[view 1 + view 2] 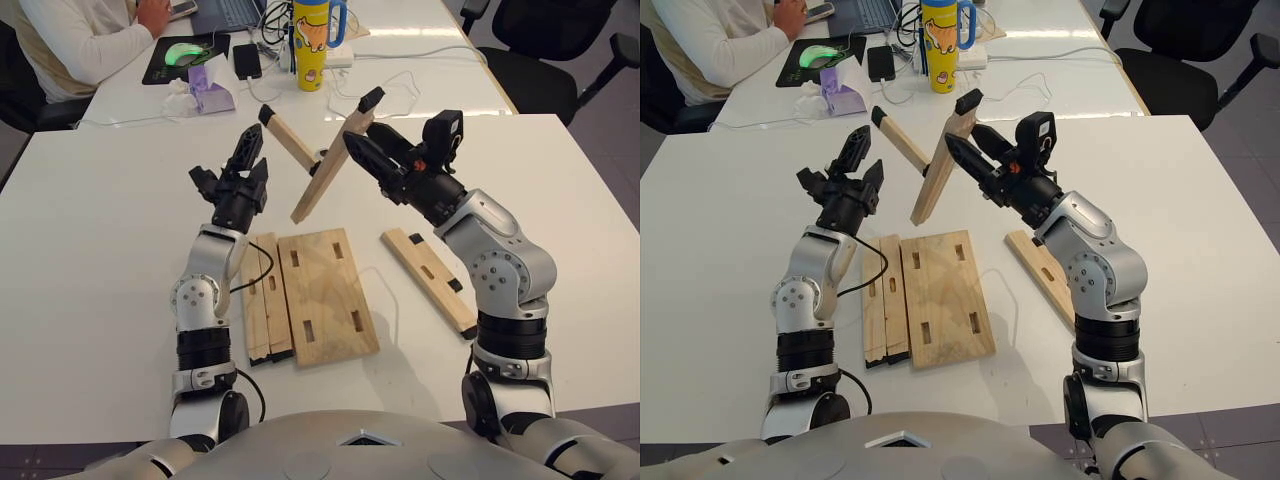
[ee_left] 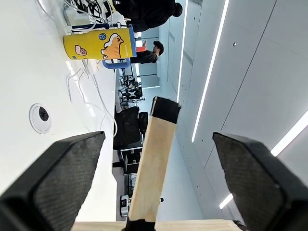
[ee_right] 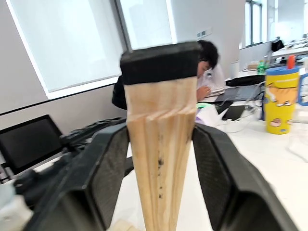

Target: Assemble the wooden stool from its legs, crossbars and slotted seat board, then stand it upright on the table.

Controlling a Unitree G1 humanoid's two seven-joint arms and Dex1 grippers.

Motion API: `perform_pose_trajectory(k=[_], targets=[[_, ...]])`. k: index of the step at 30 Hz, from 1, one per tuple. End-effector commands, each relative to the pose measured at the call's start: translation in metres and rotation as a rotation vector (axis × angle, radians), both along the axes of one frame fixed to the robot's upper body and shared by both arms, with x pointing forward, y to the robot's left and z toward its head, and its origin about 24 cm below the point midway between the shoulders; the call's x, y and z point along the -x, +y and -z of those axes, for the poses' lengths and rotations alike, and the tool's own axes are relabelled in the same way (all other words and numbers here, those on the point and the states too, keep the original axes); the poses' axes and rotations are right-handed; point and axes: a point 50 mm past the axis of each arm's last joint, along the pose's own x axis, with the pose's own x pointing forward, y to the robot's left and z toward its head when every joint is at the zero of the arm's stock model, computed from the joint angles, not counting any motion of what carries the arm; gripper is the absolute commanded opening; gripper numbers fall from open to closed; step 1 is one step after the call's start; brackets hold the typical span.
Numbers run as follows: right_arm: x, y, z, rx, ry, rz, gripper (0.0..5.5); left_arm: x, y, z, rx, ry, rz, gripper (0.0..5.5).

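Leg-joining was in hand: right gripper (image 1: 358, 150) clasped a leg (image 1: 318, 190) aloft, left gripper (image 1: 252, 160) gaped. A grasp by the left gripper appeared due next.

Both eye views sit on the robot's head and look forward and steeply down over the two arms onto the wide white counter (image 1: 90, 260), from far enough to take in its full width and the edge of the cluttered white desk (image 1: 450, 85) behind — a stereo pair sharing one scene, offset slightly sideways. The left wrist view looks out between its own jaws, tipped up toward the ceiling and rolled on its side, with a black-capped pale wooden bar (image 2: 151, 163) near. The right wrist view looks along its jaws, very close on a black-capped pale wooden leg (image 3: 161, 144). All four catch the tall yellow cartoon-printed mug (image 1: 312, 40).
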Motion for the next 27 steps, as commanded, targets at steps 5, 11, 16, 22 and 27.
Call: perform_pose_trajectory(k=[5,11,16,22,27], targets=[[-0.023,0.015,-0.032,-0.118,-0.130,0.120,2.06,0.012,-0.036,0.003,0.188,0.060,0.050,4.16],[-0.026,0.041,-0.048,-0.189,-0.187,0.069,2.06,0.010,-0.041,-0.002,0.207,0.040,0.067,4.16],[-0.027,0.052,-0.055,-0.223,-0.232,0.056,2.06,0.010,-0.043,-0.007,0.233,0.015,0.076,4.16],[-0.025,0.059,-0.058,-0.257,-0.239,0.024,2.06,0.008,-0.040,-0.008,0.250,0.006,0.057,4.16],[-0.021,0.061,-0.056,-0.264,-0.228,-0.005,2.06,0.006,-0.034,-0.011,0.269,-0.017,0.026,4.16]])
